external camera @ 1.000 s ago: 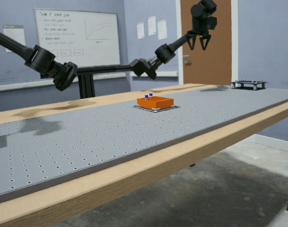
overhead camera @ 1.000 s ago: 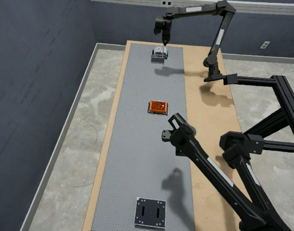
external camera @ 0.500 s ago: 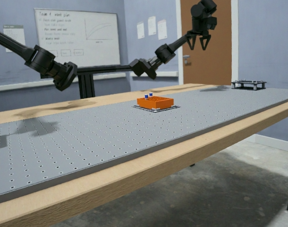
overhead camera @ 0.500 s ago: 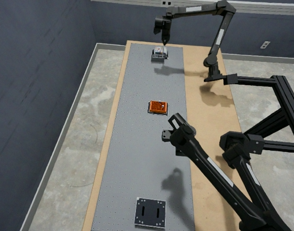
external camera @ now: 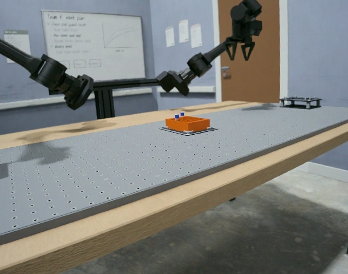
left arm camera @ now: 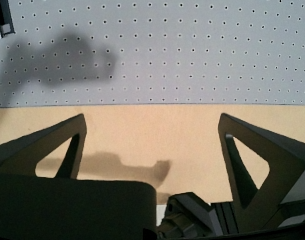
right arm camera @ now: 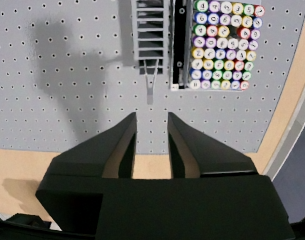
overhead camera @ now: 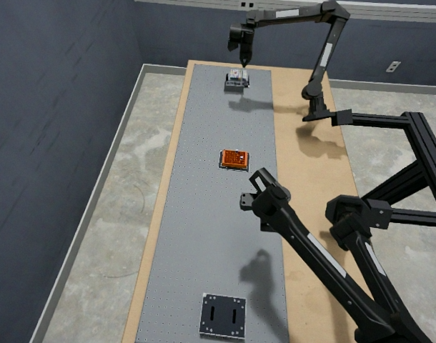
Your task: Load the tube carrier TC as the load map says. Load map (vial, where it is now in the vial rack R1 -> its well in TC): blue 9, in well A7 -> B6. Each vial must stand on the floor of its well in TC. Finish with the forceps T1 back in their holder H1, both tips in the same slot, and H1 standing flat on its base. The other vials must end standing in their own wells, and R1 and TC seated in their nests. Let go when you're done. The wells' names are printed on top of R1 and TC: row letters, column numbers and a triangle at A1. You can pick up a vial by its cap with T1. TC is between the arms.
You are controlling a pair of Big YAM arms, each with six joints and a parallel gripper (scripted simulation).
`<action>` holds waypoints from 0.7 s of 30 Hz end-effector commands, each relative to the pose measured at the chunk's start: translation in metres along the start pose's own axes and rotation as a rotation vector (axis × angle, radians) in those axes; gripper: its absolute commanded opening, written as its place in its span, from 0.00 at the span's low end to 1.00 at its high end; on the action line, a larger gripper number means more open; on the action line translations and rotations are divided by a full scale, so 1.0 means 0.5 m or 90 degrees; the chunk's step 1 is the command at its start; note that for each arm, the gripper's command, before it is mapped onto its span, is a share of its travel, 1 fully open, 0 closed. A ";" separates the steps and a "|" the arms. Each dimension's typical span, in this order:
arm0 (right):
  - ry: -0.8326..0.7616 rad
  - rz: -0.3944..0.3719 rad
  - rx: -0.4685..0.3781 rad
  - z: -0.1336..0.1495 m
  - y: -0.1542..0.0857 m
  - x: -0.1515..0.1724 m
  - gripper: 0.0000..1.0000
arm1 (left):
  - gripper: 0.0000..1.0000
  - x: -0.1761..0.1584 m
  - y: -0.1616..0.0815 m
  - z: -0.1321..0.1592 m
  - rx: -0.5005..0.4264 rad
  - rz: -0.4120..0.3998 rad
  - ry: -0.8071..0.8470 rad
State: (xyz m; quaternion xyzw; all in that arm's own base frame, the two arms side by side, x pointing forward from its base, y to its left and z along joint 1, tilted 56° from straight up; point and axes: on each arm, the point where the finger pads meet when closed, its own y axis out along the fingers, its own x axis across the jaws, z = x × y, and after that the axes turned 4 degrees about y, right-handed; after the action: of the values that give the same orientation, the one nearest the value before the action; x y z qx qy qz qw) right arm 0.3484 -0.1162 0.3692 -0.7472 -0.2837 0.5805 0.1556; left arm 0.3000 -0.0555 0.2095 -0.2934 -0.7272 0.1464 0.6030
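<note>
The orange carrier TC (overhead camera: 234, 165) (external camera: 187, 127) sits on its nest, with two blue-capped vials standing in it. In the right wrist view, rack R1 is full of vials with numbered caps; one empty well (right arm camera: 234, 33) shows. I cannot read which vial is blue 9. Beside it stands the grey slotted holder H1 (right arm camera: 151, 34) (overhead camera: 234, 86). The forceps T1 (right arm camera: 150, 92) stand at its near end; which slots hold the tips is unclear. My right gripper (right arm camera: 152, 119) (overhead camera: 244, 65) is partly open and empty, above H1 and T1. My left gripper (left arm camera: 152, 120) (external camera: 239, 60) is wide open and empty, high up.
A black plate on posts (overhead camera: 222, 315) (external camera: 300, 101) stands at the table end away from R1. A dark nest strip (right arm camera: 180, 47) lies between H1 and R1. The black frame (overhead camera: 421, 158) carrying the arms stands along one table side.
</note>
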 end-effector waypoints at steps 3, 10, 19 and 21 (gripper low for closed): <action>0.001 0.000 -0.010 -0.012 -0.009 -0.007 0.23 | 1.00 0.006 -0.010 -0.011 -0.004 0.002 -0.009; 0.001 0.000 -0.010 -0.013 -0.009 -0.006 0.23 | 1.00 0.006 -0.010 -0.011 -0.004 0.002 -0.009; 0.001 0.000 -0.010 -0.013 -0.009 -0.006 0.23 | 1.00 0.006 -0.010 -0.011 -0.004 0.002 -0.009; 0.001 0.000 -0.010 -0.013 -0.009 -0.006 0.23 | 1.00 0.006 -0.010 -0.011 -0.004 0.002 -0.009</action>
State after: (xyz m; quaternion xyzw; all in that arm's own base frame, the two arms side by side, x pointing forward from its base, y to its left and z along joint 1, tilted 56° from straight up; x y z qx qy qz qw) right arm 0.3497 -0.1150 0.3679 -0.7448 -0.2848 0.5832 0.1547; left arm 0.3000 -0.0555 0.2095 -0.2934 -0.7272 0.1464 0.6030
